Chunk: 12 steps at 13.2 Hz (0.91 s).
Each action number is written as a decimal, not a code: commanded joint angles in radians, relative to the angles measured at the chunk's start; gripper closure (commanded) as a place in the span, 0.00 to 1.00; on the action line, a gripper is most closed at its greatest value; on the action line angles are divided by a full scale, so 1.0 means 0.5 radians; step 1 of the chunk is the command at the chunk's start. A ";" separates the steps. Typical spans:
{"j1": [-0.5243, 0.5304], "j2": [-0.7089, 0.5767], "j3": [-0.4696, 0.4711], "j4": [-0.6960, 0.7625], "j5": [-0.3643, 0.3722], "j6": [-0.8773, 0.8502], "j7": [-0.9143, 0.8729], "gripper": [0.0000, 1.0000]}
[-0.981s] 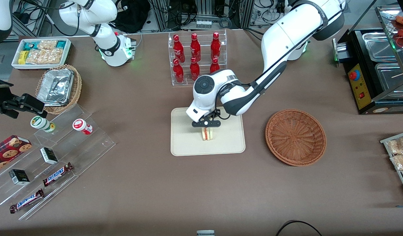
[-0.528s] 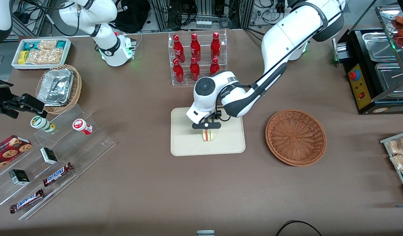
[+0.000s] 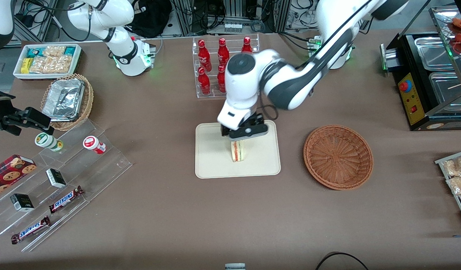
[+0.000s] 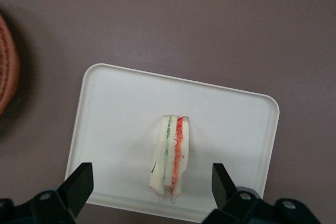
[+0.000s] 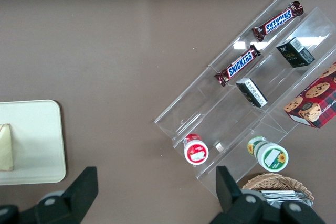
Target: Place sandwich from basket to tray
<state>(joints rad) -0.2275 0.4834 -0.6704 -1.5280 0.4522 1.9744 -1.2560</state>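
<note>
The sandwich [image 3: 238, 150] [image 4: 170, 156] stands on edge on the cream-white tray [image 3: 211, 161] [image 4: 115, 108], its red and green layers facing up. My left gripper [image 3: 244, 132] [image 4: 151, 175] hovers straight above it, open, one black finger on each side of the sandwich and well apart from it. Nothing is between the fingers. The reddish-brown wicker basket [image 3: 338, 156] [image 4: 6, 72] sits beside the tray toward the working arm's end and holds nothing. The right wrist view catches the tray's rim [image 5: 58, 145] and the sandwich [image 5: 5, 148].
A clear rack of red bottles [image 3: 223, 67] stands farther from the front camera than the tray. A tiered acrylic stand with snacks [image 3: 65, 176], a tan basket of foil trays [image 3: 67, 99] and a white snack bin [image 3: 46, 60] lie toward the parked arm's end. A black appliance [image 3: 429, 82] stands at the working arm's end.
My gripper has risen off the sandwich and the arm has lifted and drawn back. The sandwich stays standing on the tray.
</note>
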 commanded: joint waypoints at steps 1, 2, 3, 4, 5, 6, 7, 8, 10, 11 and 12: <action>0.132 -0.300 0.025 -0.067 -0.168 -0.239 -0.026 0.00; 0.209 -0.383 0.022 -0.064 -0.226 -0.352 -0.010 0.00; 0.252 -0.466 0.025 -0.058 -0.272 -0.417 -0.004 0.00; 0.319 -0.515 0.028 -0.049 -0.303 -0.451 0.039 0.00; 0.417 -0.564 0.022 -0.043 -0.361 -0.549 0.127 0.00; 0.464 -0.620 0.028 -0.034 -0.446 -0.653 0.292 0.00; 0.510 -0.666 0.064 -0.012 -0.538 -0.742 0.452 0.00; 0.531 -0.699 0.147 0.006 -0.624 -0.822 0.584 0.00; 0.522 -0.779 0.343 0.009 -0.659 -0.911 0.832 0.00; 0.522 -0.813 0.453 0.012 -0.702 -0.972 0.976 0.00; 0.519 -0.853 0.561 0.012 -0.763 -1.018 1.133 0.00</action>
<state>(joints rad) 0.0324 0.1025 -0.4693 -1.5207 0.1237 1.5122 -0.8120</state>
